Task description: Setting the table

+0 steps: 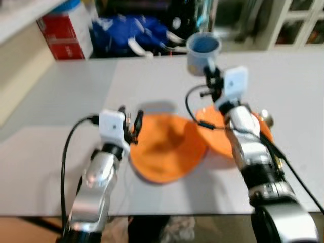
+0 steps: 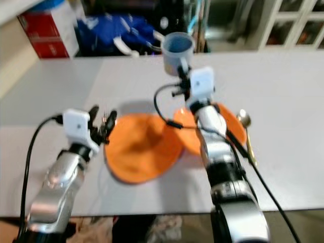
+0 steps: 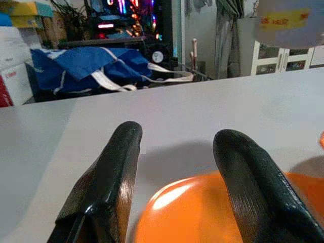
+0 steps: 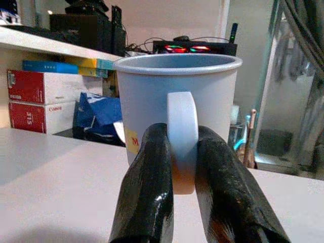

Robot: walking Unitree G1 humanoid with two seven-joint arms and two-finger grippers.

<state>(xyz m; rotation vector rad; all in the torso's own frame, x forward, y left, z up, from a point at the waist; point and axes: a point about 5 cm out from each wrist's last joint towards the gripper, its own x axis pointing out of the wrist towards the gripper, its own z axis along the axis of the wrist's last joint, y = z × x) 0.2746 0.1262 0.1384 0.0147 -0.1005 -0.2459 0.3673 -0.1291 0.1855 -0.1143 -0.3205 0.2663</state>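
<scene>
An orange plate and an orange bowl lie overlapping mid-desk, a spoon at their three o'clock. The right end effector is clenched on a blue mug's handle, lifting it at twelve o'clock, probably to set it down. The left end effector hovers released at the plate's nine o'clock rim

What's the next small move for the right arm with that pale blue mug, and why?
Probably lower it to the white table and release. The right gripper pinches the pale blue mug by its handle, held above the tabletop beyond the orange plate and orange bowl. The left gripper hovers open over the plate's rim.
</scene>
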